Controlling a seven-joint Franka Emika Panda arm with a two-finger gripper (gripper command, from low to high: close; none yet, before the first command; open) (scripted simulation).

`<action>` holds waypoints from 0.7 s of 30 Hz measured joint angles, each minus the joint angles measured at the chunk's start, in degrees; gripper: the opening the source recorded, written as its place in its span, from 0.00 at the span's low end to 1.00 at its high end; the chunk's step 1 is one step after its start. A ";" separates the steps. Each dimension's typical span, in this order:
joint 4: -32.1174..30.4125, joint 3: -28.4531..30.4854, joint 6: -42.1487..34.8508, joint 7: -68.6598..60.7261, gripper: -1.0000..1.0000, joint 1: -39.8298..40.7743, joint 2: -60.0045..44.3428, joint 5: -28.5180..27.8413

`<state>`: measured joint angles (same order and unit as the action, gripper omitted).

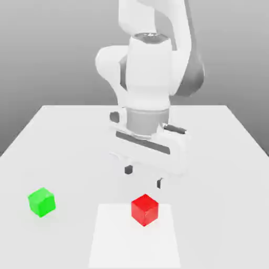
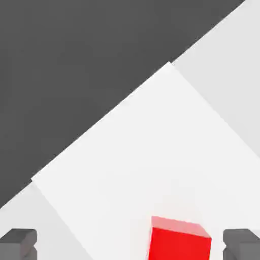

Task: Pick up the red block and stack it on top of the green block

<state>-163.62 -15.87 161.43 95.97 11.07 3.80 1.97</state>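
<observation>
1. My gripper [image 1: 143,176] hangs above the desk [image 1: 63,136], pointing down, with its jaws spread wide and nothing between them.
2. My two dark fingertips [image 1: 128,169] stand apart in the exterior view, clear of the desk surface.
3. The red block [image 1: 144,209] sits on the desk just below my gripper and nearer the camera, on a brighter white rectangle [image 1: 110,241] marked on the desk top. I am not touching it.
4. In the hand view the red block [image 2: 180,242] lies between my fingertips [image 2: 18,242], closer to one than the other, with a gap to each.
5. The green block [image 1: 41,202] rests on the desk toward the exterior view's left, well apart from the red block and off the bright rectangle.
6. Both blocks stand flat on the desk, each on its own.
</observation>
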 joint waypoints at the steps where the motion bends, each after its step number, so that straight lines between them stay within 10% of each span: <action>1: -0.23 0.48 1.74 1.64 0.50 -0.08 -2.21 -1.10; 7: 0.93 7.35 10.87 10.51 0.50 -4.27 -13.48 -12.22; 8: 1.11 9.35 12.25 10.90 0.00 -6.12 -15.08 -12.77; 21: -0.23 4.94 4.72 4.33 0.00 -4.33 -5.83 -3.58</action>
<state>-163.85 -10.93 166.14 100.30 6.74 -2.03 -1.61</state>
